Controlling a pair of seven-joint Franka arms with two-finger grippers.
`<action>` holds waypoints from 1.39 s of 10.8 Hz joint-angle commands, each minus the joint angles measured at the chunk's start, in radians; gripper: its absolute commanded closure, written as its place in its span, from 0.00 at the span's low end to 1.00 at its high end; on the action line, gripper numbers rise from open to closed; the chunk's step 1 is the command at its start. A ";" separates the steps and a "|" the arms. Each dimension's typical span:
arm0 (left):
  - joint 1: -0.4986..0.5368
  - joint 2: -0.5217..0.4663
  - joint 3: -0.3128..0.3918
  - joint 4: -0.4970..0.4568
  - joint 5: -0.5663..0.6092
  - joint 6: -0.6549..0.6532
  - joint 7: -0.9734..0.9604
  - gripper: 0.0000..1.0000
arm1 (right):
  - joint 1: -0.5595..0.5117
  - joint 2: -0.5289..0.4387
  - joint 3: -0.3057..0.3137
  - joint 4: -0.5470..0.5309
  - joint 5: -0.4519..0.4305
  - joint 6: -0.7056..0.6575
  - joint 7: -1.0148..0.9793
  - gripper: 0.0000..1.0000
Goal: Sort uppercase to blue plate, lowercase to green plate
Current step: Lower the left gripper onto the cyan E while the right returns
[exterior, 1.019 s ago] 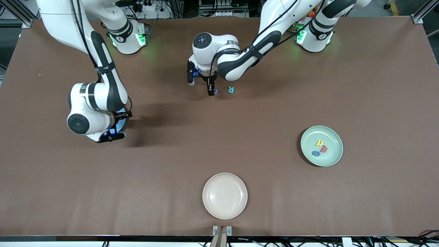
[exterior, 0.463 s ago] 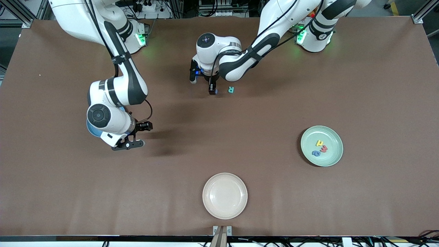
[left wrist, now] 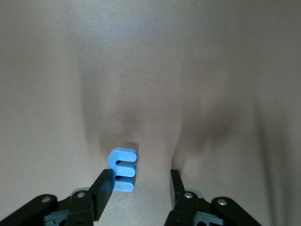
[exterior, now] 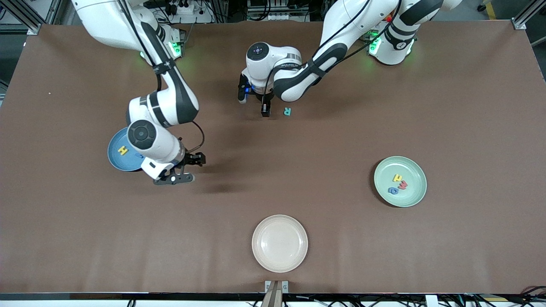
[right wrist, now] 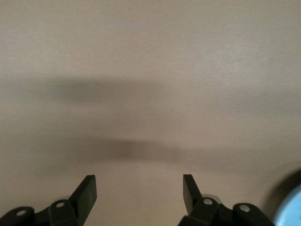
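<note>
A small blue letter m (left wrist: 122, 169) stands on the table between the fingers of my left gripper (left wrist: 140, 178). It touches one finger, and a gap separates it from the other, so the gripper is open. In the front view the left gripper (exterior: 254, 105) is low over the table beside the teal R (exterior: 287, 111). The blue plate (exterior: 116, 157) holds a yellow H (exterior: 123, 150) and is partly hidden by the right arm. My right gripper (exterior: 190, 169) hangs open and empty beside that plate. The green plate (exterior: 411, 187) holds a yellow letter (exterior: 398, 177), a red w (exterior: 402, 184) and a blue g (exterior: 393, 190).
A cream plate (exterior: 279, 243) with nothing on it lies near the table's front edge. The blue plate's rim (right wrist: 291, 207) shows at the corner of the right wrist view, with bare brown table under the right gripper (right wrist: 139, 186).
The right arm has swung away from over the blue plate toward the table's middle, uncovering the plate and the H. The left gripper's fingers have narrowed around the blue m.
</note>
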 commanded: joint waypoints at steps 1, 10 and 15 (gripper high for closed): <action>0.011 0.013 -0.002 0.000 0.031 0.035 0.010 0.44 | 0.004 0.000 0.056 -0.004 -0.012 0.039 0.127 0.17; 0.012 0.025 0.003 0.019 0.030 0.035 0.010 0.47 | 0.044 0.066 0.095 -0.005 -0.015 0.119 0.271 0.17; 0.016 0.022 0.003 0.034 0.024 0.035 0.013 0.48 | 0.056 0.078 0.095 -0.014 -0.016 0.154 0.271 0.14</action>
